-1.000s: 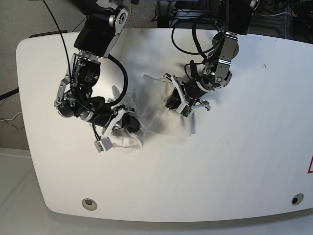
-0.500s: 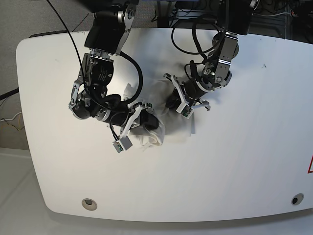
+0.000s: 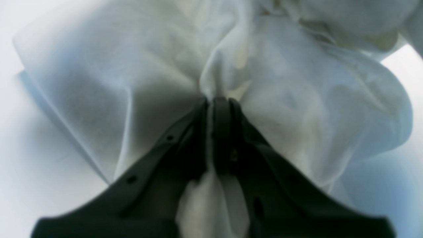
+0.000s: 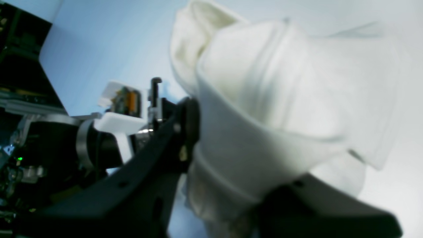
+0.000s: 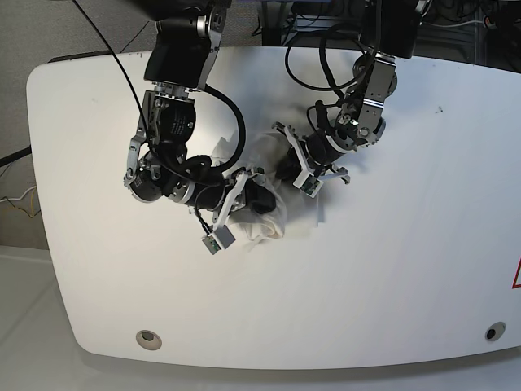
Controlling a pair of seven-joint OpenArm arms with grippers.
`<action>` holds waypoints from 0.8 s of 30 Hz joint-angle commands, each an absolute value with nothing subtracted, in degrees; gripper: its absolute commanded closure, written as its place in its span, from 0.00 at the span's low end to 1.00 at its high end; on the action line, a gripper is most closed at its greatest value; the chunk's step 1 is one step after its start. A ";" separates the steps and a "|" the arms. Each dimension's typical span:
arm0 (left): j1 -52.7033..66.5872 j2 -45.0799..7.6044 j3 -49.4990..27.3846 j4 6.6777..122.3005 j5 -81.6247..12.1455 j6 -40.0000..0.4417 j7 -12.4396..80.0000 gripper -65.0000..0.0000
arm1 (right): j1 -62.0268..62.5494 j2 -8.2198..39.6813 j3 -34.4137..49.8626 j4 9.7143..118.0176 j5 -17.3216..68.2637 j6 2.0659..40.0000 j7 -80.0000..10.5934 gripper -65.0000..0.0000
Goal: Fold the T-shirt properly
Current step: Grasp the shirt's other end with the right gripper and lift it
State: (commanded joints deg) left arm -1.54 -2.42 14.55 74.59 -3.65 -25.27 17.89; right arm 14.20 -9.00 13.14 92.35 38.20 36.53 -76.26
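Both arms crowd the middle of the white counter (image 5: 423, 269), and the shirt (image 5: 273, 224) sits bunched between them, a crumpled white heap rather than a flat spread. No print shows from here, only plain folds.

The left tool (image 3: 218, 102) has its jaws pressed together on a pinch of cloth; the wrist view shows fabric gathered right into the tips and fanning away to both sides. In the base view this left tool (image 5: 291, 169) sits at the heap's upper right edge.

The right tool (image 4: 231, 155) has a thick wad of shirt (image 4: 281, 99) bulging up between its two black fingers (image 4: 190, 122), so it looks clamped on a folded bundle, hem bands stacked in layers. In the base view the right tool (image 5: 254, 199) lies at the heap's left side, close to its partner.

Here is what the next move turns on: the two grips are near each other, with slack, rumpled cloth hanging below and to the right of them. The heap runs roughly from upper left to lower right. My read is that the fold is under way but untidy, and the right arm, carrying the bigger bundle, is better placed to lay it over. The risk is layers slipping out.
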 joint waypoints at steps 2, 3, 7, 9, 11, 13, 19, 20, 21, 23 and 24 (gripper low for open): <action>-1.54 -2.42 14.55 74.59 -3.65 -25.27 17.89 0.97 | 14.11 -9.00 12.97 91.38 38.20 36.53 -76.09 1.00; -1.54 -2.42 14.55 74.59 -3.65 -25.27 17.89 0.97 | 14.11 -9.00 12.97 90.77 38.29 36.53 -75.82 1.00; -1.54 -2.42 14.55 74.59 -3.65 -25.27 17.89 0.97 | 14.02 -9.00 10.95 88.31 40.40 36.62 -73.71 1.00; -1.54 -2.42 14.55 74.59 -3.65 -25.27 17.89 0.97 | 13.93 -9.00 9.63 86.99 41.98 36.62 -72.66 1.00; -1.54 -2.42 14.55 74.59 -3.65 -25.27 17.89 0.97 | 13.93 -9.00 8.13 86.37 42.95 36.26 -71.69 1.00; -1.54 -2.42 14.55 74.59 -3.65 -25.27 17.89 0.97 | 13.85 -9.00 6.20 86.11 43.21 36.09 -70.81 1.00; -1.54 -2.33 14.55 74.59 -3.74 -25.27 17.89 0.97 | 13.85 -9.00 2.77 85.93 43.21 36.00 -68.88 1.00; -1.54 -2.33 14.55 74.68 -3.74 -25.27 17.89 0.97 | 13.85 -9.00 2.77 85.93 43.21 36.00 -68.79 1.00; -1.54 -2.33 14.46 74.68 -3.74 -25.27 17.89 0.97 | 13.85 -9.00 2.68 85.93 43.21 36.00 -68.79 1.00; -1.54 -2.42 14.37 74.68 -3.74 -25.27 17.89 0.97 | 13.85 -9.00 2.68 85.93 43.21 36.00 -68.79 1.00; -1.54 -2.42 14.37 74.68 -3.74 -25.27 17.89 0.97 | 13.85 -9.00 2.68 85.93 43.21 36.00 -68.79 1.00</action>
State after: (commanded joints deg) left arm -1.54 -2.42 14.37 74.68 -3.74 -25.27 17.89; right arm 13.85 -9.00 2.68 85.93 43.21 36.00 -68.79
